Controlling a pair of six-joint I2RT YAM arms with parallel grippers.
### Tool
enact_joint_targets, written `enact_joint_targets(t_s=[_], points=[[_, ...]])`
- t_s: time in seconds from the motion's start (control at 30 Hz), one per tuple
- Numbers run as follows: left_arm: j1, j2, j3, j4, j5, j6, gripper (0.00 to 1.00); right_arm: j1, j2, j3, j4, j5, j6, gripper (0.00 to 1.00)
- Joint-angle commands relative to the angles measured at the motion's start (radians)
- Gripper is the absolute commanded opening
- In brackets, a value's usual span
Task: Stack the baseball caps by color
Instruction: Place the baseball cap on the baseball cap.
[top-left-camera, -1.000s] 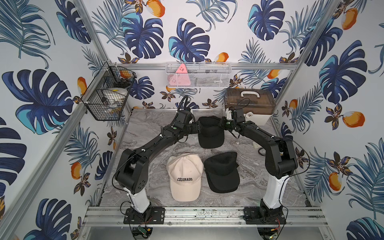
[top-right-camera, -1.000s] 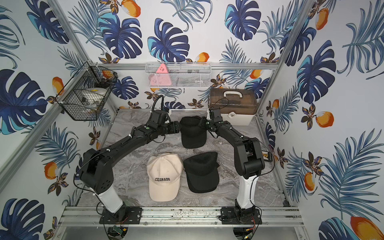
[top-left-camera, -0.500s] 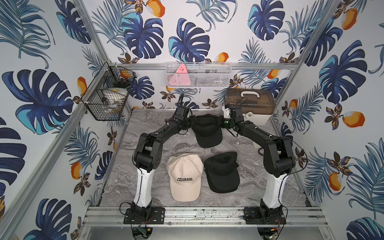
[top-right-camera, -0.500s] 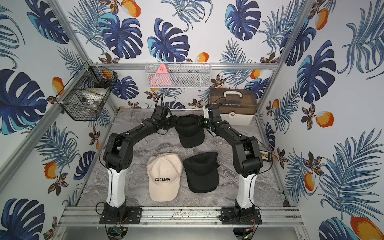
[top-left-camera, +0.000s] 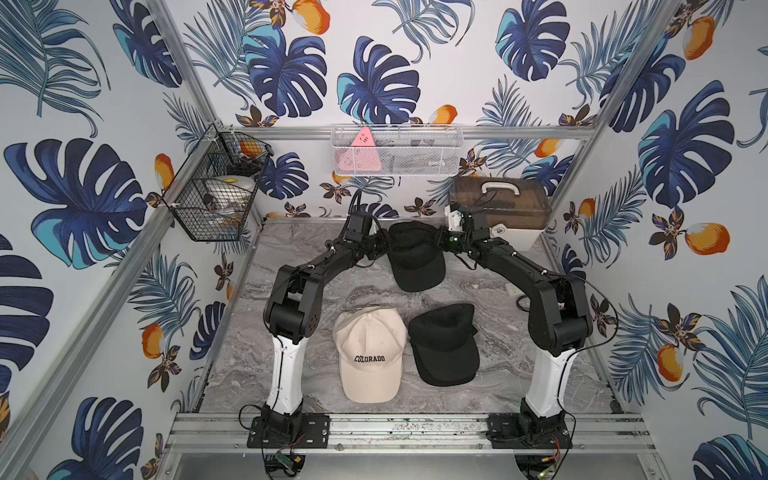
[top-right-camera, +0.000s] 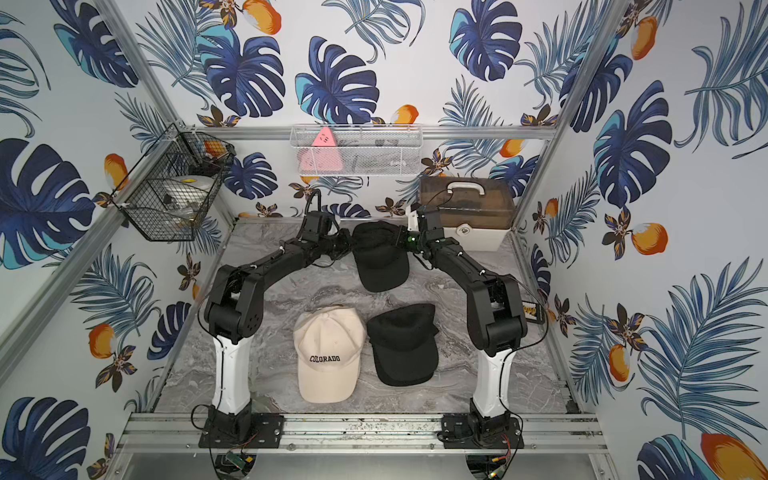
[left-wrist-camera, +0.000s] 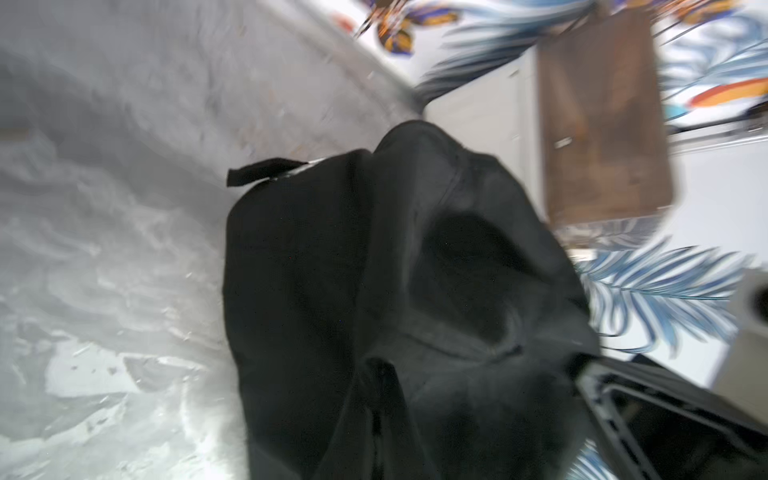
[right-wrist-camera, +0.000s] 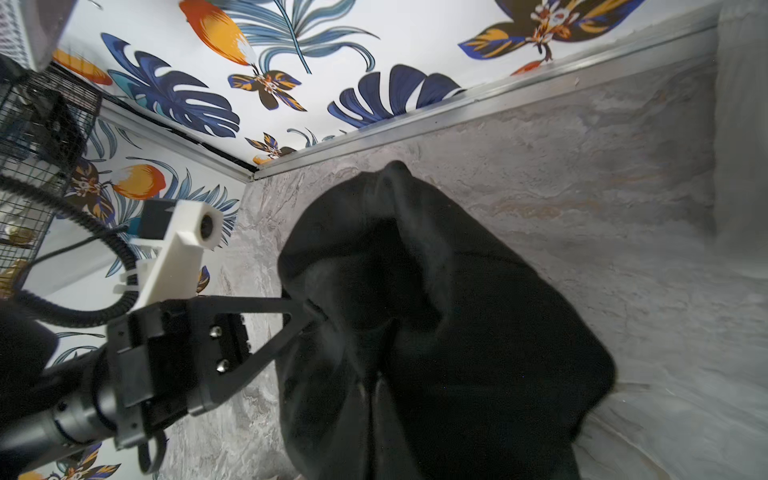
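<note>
Your left gripper is closed on the left side of the crown of the far black cap, and your right gripper is pinched tight on its right side, so the cap is stretched between both arms near the back of the marble table, its brim drooping toward the front. You cannot tell whether the brim touches the table. At the front, the cream cap lies just beside the near black cap, brims forward.
</note>
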Motion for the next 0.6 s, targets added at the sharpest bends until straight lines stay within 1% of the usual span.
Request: enact_joint_targets(t_s=[0.0, 0.17, 0.33, 0.47, 0.57], points=[[-0.003, -0.077, 0.02, 0.018, 0.056, -0.02, 0.0, 0.001, -0.044, 0.017, -0.015, 0.001, 0.008, 0.0], [-0.002, -0.21, -0.051, 0.009, 0.088, -0.054, 0.0, -0.023, -0.129, 0.014, -0.094, 0.048, 0.046, 0.0], [-0.008, -0.365, -0.198, 0.012, 0.132, -0.102, 0.0, -0.084, -0.249, -0.069, -0.103, -0.01, 0.126, 0.0], [-0.035, -0.51, -0.332, 0.063, 0.158, -0.168, 0.0, -0.091, -0.368, -0.132, -0.153, -0.036, 0.126, 0.0], [-0.08, -0.614, -0.389, 0.036, 0.119, -0.167, 0.0, -0.091, -0.458, -0.175, -0.203, -0.067, 0.124, 0.0]])
